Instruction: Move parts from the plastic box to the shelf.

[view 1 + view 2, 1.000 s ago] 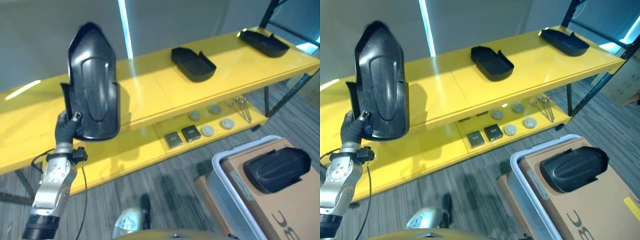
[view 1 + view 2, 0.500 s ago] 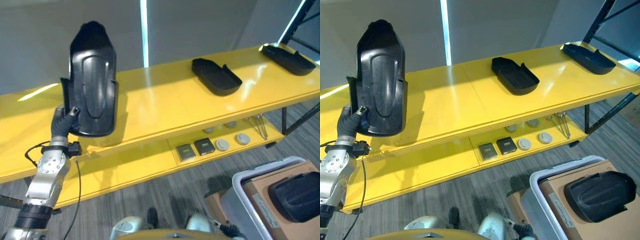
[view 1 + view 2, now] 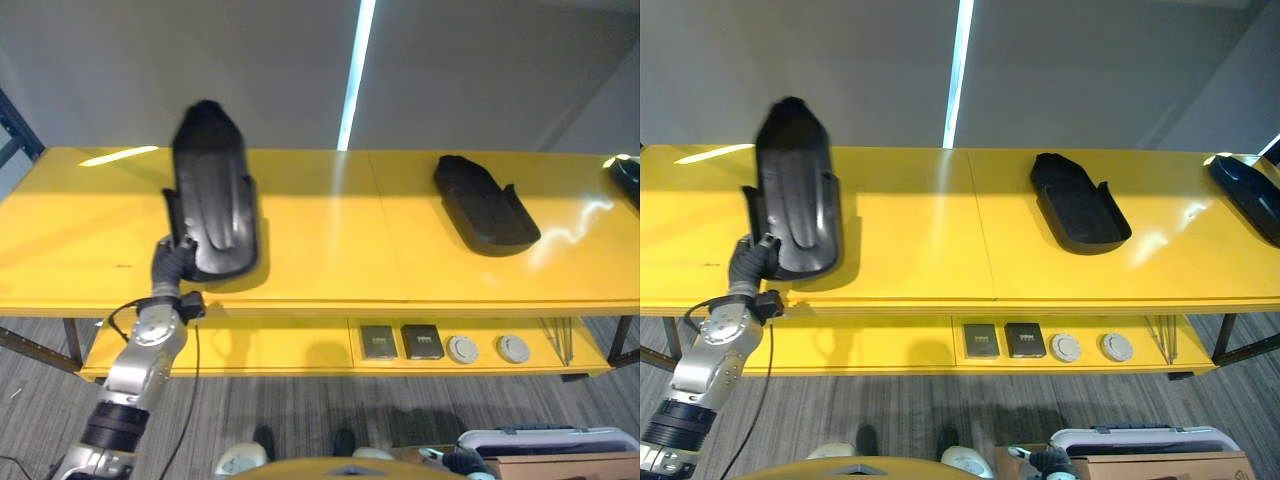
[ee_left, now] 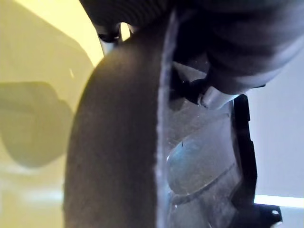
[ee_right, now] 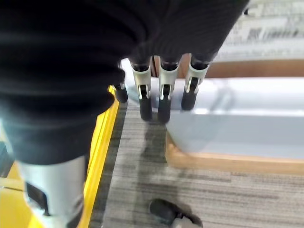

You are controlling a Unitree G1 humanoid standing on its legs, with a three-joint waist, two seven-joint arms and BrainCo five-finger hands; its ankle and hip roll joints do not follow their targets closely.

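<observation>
Nearest, right hand (image 5: 161, 95) hanging loose with straight fingers beside the white plastic box (image 5: 237, 128), holding nothing. Farther out, left hand (image 3: 752, 262) clenched on the lower edge of the black moulded cover (image 3: 795, 190), held upright over the left end of the yellow shelf (image 3: 940, 240). Since a second ago, whole view swung square to the shelf and box slid almost out of sight; cover now lower, apparently close to set-down. Beyond, two more covers (image 3: 1077, 205) already lying on the shelf.
</observation>
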